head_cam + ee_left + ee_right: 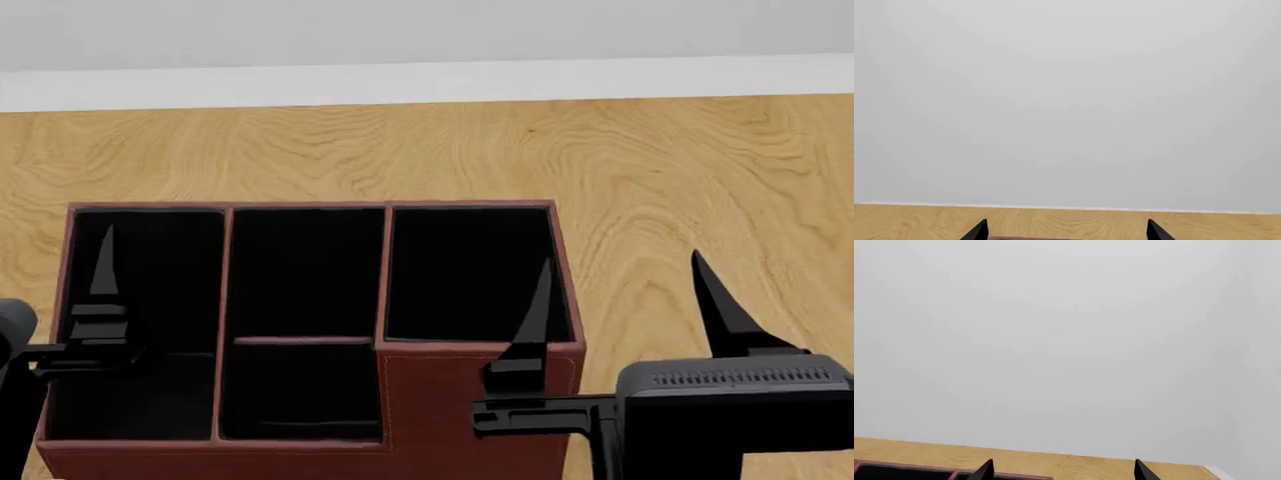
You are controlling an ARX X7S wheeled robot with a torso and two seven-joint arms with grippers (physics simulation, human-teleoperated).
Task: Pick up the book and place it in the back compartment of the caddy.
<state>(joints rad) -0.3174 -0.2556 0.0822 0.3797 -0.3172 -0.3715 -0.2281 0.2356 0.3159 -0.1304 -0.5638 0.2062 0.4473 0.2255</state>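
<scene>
The caddy [470,410] is a red-brown box with black sections and a stitched brown panel at its near right. A crossbar [302,341] splits its middle column; the shorter section on the near side is the front compartment [300,395]. The book is not in view. My left gripper [1067,232] is open and empty; one finger [104,265] stands over the caddy's left section. My right gripper [625,300] is open and empty, one finger over the caddy's right section and the other outside its right wall. The caddy's rim [907,466] also shows in the right wrist view.
The caddy stands on a wooden table [667,170] that ends at a white wall [427,40] behind. Both wrist views show mostly the white wall, with a strip of table [1067,220] below.
</scene>
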